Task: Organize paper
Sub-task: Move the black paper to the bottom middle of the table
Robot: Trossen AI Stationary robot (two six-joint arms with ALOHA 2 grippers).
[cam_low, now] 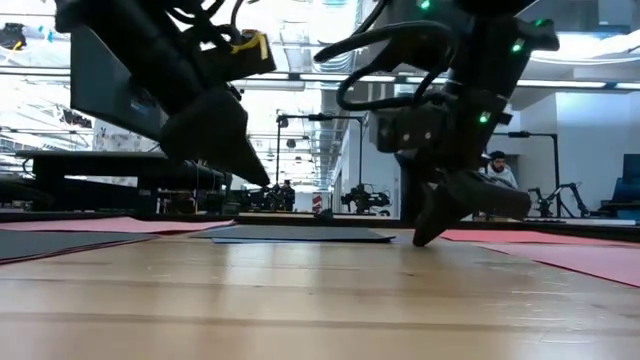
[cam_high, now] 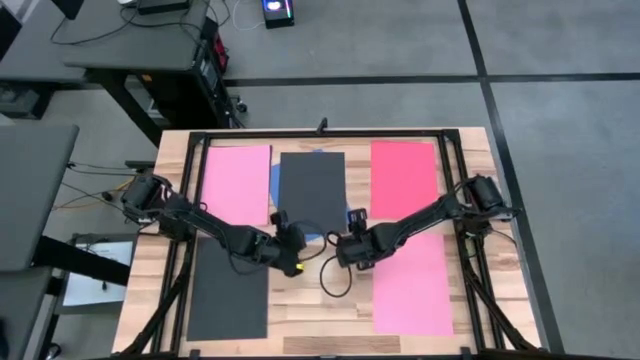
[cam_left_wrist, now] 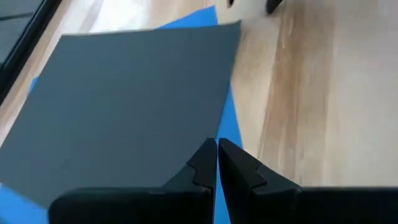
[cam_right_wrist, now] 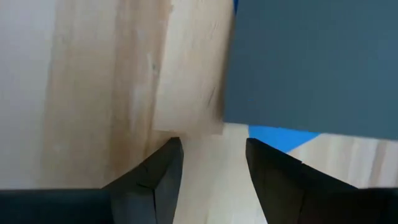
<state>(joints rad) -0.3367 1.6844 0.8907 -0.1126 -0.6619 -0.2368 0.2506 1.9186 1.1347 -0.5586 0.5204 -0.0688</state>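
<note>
Six sheets of paper lie flat on the wooden table, and we find no readable writing, brand or label on any of them. We note a pink sheet near the far left corner, a dark grey sheet at the middle of the far edge, and a red sheet near the far right corner. A second dark grey sheet sits by the near left corner and a second pink sheet by the near right corner. A blue sheet lies under the far-middle grey one, showing only as a strip along its edges and near corners.

Bare wood remains open along the middle of the near edge, between the two near sheets.

Both arms meet at the table's centre. We see the left gripper with fingers pressed together, holding nothing, just at the near edge of the middle grey sheet. The right gripper stands spread, empty, over bare wood just off that sheet's near right corner, its tips down at the table surface in the low view.
</note>
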